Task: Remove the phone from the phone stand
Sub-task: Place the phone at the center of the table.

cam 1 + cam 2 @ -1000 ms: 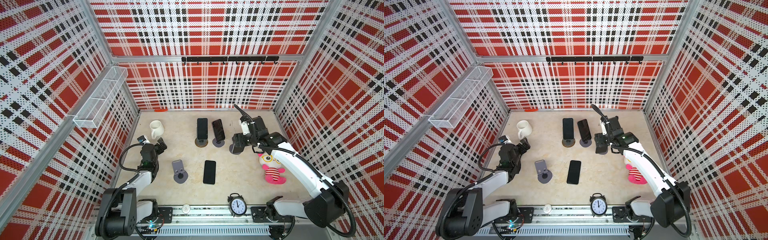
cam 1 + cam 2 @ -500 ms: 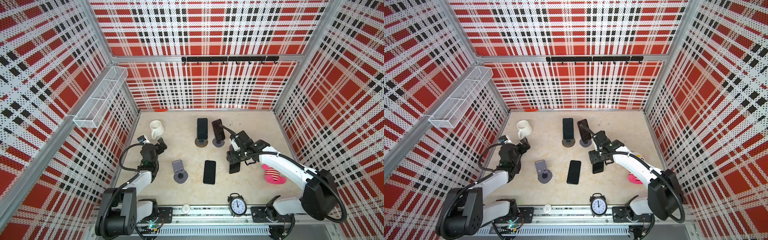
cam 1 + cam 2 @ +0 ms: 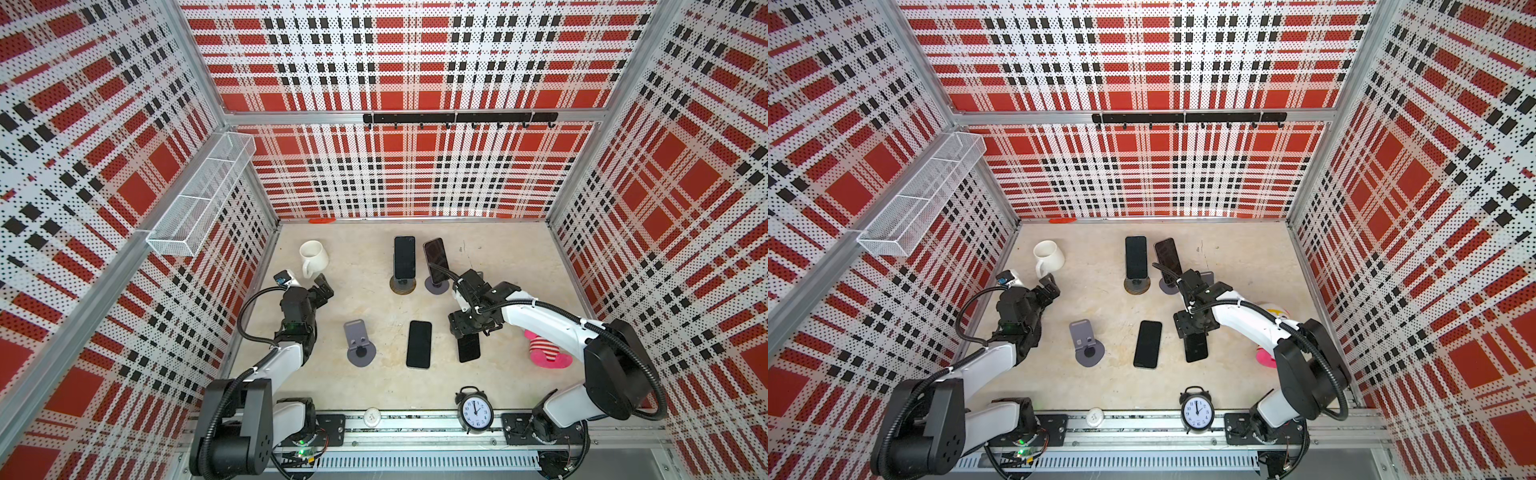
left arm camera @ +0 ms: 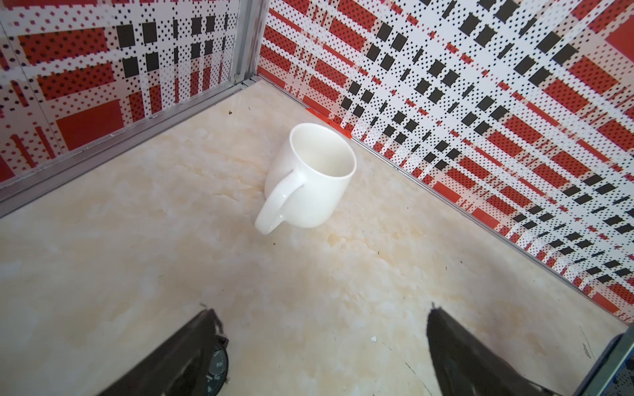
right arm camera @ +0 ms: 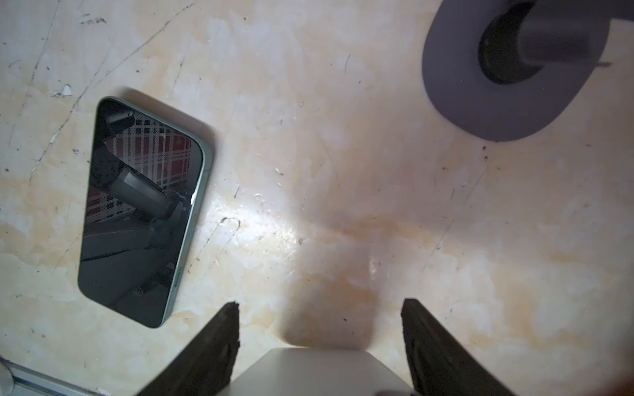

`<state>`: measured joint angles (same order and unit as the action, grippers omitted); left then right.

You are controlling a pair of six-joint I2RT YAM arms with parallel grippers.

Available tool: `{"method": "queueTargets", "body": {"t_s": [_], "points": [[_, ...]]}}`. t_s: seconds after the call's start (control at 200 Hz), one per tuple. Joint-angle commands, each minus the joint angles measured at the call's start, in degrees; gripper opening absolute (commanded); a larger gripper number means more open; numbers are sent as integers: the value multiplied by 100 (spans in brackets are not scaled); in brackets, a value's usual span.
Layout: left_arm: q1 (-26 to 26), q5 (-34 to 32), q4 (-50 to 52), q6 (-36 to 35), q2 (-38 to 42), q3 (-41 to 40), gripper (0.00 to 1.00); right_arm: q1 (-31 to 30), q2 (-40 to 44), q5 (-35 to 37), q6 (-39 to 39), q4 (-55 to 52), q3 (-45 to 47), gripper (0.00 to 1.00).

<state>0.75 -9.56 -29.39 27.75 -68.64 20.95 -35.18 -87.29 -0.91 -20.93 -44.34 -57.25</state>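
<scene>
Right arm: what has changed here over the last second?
The right gripper, shut on the phone, has carried it away from the stand at the back and toward the front, so it is now beside the flat phone. The left gripper, mug and clock stayed put.

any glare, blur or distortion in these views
Right wrist view: glare on the table, flat phone shows reflections, stand base and held phone soft. Left wrist view: mug sharp. Both top views: wide-angle bows the back wall.
</scene>
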Motion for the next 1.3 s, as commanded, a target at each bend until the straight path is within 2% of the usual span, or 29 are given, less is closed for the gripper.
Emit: {"method": "queueTargets", "body": {"t_s": [0.0,0.476,0.772,1.062,1.293], "points": [[65,-98,-127,-96,98,0,98,-77,-153,177,-126,132,117,75],[53,-37,-287,-111,211,-91,98,-383,-245,819,-861,957,465,76],[45,-75,-287,-120,308,-138,98,-499,-17,1031,-1433,1607,1026,77],[43,-72,-287,-120,296,-135,98,-516,-2,1065,-1640,2089,1338,79],[39,-81,-287,-125,290,-144,98,-538,-43,1118,-1634,2079,1357,79]]}}
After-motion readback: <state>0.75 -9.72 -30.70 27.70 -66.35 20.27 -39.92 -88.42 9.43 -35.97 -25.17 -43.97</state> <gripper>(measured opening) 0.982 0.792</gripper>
